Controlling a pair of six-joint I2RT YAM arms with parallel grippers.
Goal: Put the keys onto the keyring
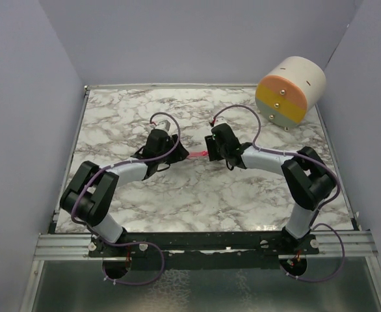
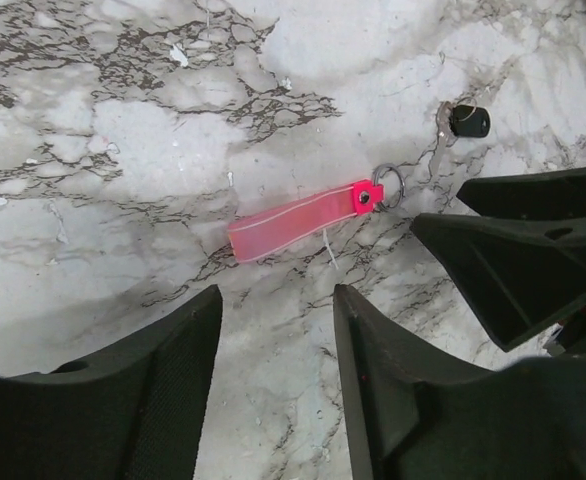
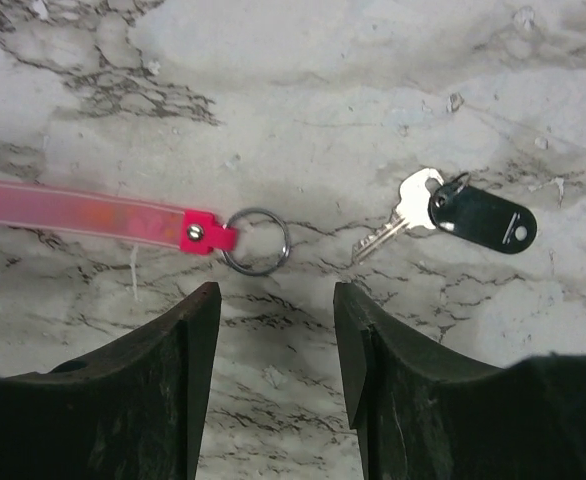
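— On the table (image 1: 112, 117), from above, what is being shown?
— The keyring (image 1: 196, 155) is lying flat, mid-table.
— And through the left wrist?
— The left gripper (image 2: 278, 300) is being held spread, empty, near the strip; the key (image 2: 468, 120) is lying beyond the ring.
— The right wrist?
— The right gripper (image 3: 271, 295) is being held parted, grasping nothing; ring and key are lying apart.

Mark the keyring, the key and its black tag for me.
keyring (image 3: 93, 215), right wrist view, middle of the pink strip.
key (image 3: 411, 203), right wrist view, silver head.
black tag (image 3: 480, 218), right wrist view, centre of the tag.
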